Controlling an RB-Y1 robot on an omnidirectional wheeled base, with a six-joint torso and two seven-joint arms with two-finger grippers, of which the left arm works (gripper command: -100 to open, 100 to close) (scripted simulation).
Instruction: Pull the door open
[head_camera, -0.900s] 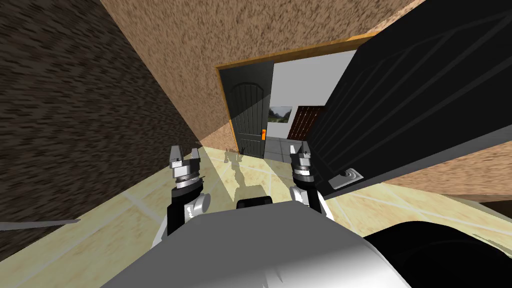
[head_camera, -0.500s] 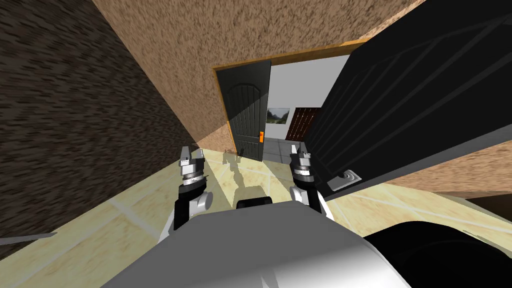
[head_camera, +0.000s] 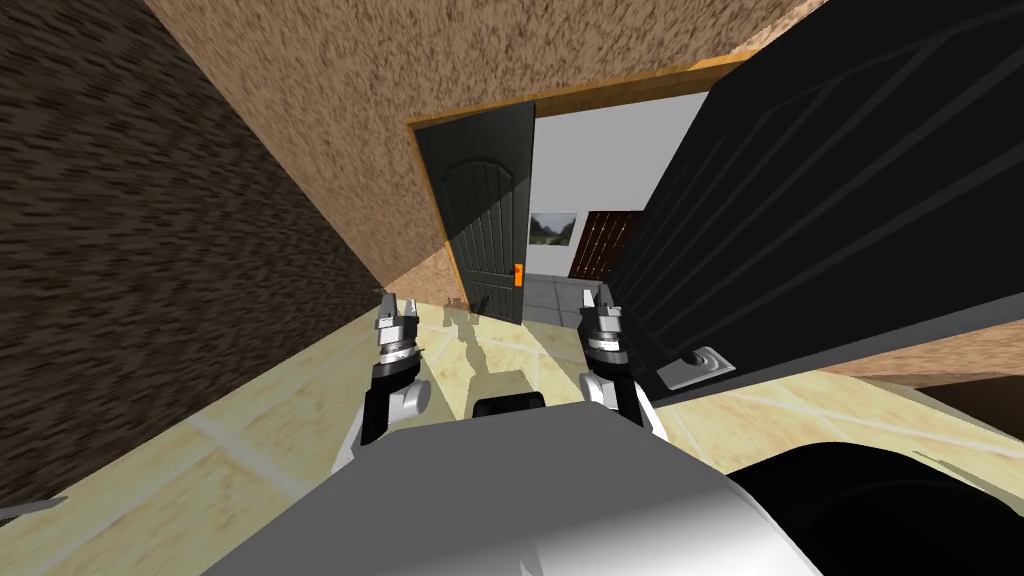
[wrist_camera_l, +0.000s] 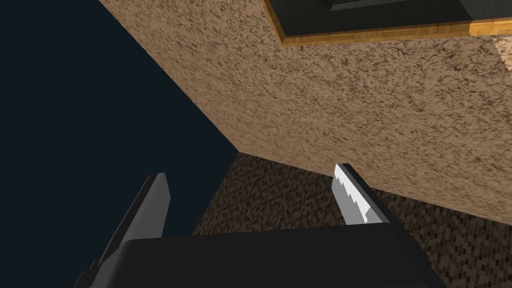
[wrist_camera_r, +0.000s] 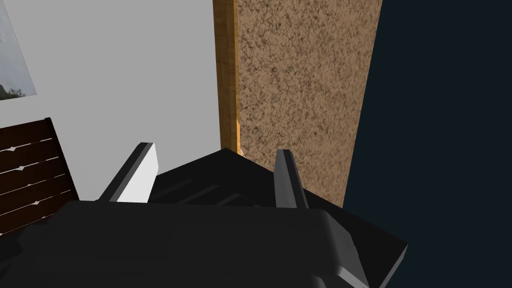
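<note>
I held my right gripper (head_camera: 599, 300) open and empty just beside the black door (head_camera: 820, 200), with its grey handle plate (head_camera: 697, 364) near behind the fingers, because I judged the door already wide open. My left gripper (head_camera: 399, 305) was open too, holding nothing

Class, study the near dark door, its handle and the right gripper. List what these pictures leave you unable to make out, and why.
Near dark door: top and outer side cut off by the head view's edges.
Its handle plate: lever shape too small in the head view.
Right gripper: whether it touches the door is unclear; they overlap in the head view.
Wall picture: subject too small in the head view.
</note>
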